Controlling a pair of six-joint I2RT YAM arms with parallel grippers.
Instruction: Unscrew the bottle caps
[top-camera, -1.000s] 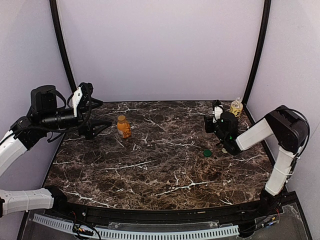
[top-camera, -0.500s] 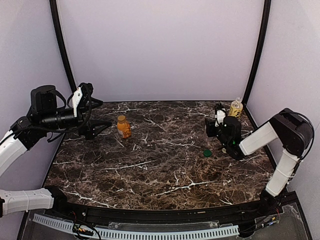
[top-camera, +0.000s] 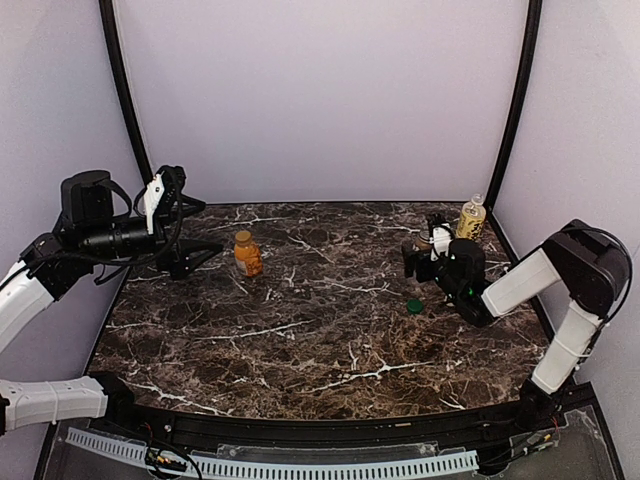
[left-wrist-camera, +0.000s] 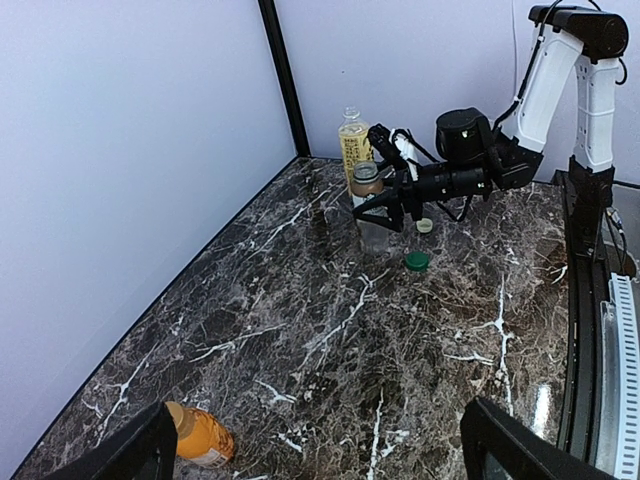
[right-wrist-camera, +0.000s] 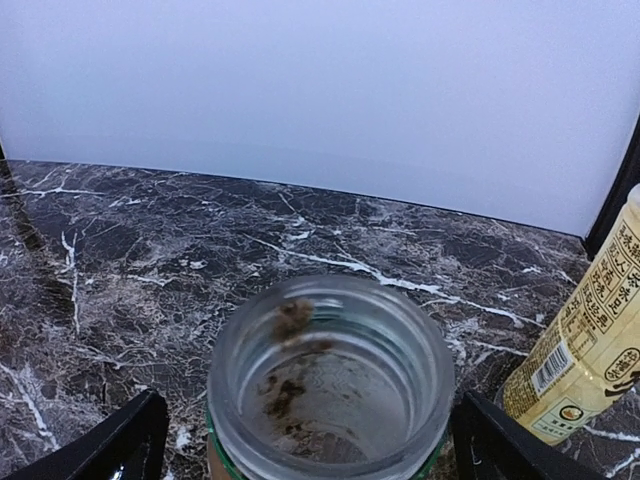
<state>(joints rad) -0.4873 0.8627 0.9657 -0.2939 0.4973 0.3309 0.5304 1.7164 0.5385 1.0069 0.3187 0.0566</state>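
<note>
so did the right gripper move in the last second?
Yes, slightly: the right gripper has shifted toward the near edge, away from the tea bottle, nearer the green cap.

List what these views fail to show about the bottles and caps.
Right wrist: the bottom edge cuts off the clear bottle below its rim, so whether the right gripper grips it is unclear.
Top view: that gripper hides the cream cap, seen only from the left wrist.
Left wrist: the left gripper's finger partly covers the orange bottle; its cap cannot be told apart.
</note>
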